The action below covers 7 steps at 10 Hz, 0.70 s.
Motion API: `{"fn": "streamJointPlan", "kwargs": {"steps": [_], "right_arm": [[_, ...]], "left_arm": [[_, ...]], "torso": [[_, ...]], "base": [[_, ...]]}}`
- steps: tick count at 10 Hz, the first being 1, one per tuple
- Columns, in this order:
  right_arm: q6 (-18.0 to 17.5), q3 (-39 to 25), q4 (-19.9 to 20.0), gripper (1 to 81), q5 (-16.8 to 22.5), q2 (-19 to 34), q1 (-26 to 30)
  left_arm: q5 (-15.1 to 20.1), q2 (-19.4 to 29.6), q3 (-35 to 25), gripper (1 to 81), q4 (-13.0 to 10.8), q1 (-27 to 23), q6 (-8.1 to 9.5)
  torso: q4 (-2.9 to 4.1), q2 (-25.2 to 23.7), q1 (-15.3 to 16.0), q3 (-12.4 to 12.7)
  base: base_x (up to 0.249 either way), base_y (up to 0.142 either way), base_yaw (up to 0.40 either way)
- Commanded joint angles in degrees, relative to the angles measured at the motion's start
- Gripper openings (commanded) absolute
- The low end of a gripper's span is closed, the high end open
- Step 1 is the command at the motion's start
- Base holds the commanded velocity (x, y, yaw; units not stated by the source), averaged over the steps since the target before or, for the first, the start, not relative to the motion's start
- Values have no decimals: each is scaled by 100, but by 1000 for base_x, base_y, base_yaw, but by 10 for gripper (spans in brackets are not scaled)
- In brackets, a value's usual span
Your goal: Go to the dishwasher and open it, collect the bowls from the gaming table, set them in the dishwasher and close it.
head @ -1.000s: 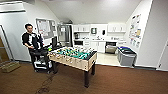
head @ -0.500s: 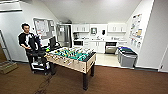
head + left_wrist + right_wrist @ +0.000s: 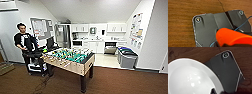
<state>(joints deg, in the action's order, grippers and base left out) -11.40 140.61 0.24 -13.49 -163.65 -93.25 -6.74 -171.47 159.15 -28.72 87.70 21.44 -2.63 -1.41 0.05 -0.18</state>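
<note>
Room, head view: brown floor [image 3: 120, 82], white walls, sloped ceiling.

Gaming table [image 3: 68, 60] at about 8 o'clock from picture centre, set at an angle, green pitch up; rods and players too blurred to tell apart. Whether any bowls stand on it, cannot tell.

Person [image 3: 23, 41] at 9 o'clock, just behind a dark cart [image 3: 36, 63] touching or nearly touching the table's far end; legs hidden by the cart.

Kitchenette along the far wall at 12 to 1 o'clock. Dishwasher [image 3: 110, 48] under the counter with its door apparently lowered; interior hard to make out. Grey bins [image 3: 127, 58] at 3 o'clock, near it.

Right wrist view: white bowl [image 3: 191, 78], large, cut off at the frame edge, over a wood-brown surface. Right gripper: fingers hidden, grip cannot be told.

Left wrist view: orange object [image 3: 233, 37], cut off, unidentifiable. Left gripper: cannot tell.
</note>
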Motion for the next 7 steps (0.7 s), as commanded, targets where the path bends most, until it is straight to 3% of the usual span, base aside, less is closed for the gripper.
{"fn": "streamJointPlan", "kwargs": {"steps": [1, 7], "right_arm": [[15, -52, -51, 10, 216, 58, 257], [15, -52, -60, 10, 216, 58, 258]], "left_arm": [[209, 43, 11, 10, -37, -284, -9], [209, 16, 11, 10, -55, -284, -17]], "torso": [[0, 0, 0, 0], [0, 0, 2, 2]], "base": [[163, -125, 0], [163, -140, 0]]}}
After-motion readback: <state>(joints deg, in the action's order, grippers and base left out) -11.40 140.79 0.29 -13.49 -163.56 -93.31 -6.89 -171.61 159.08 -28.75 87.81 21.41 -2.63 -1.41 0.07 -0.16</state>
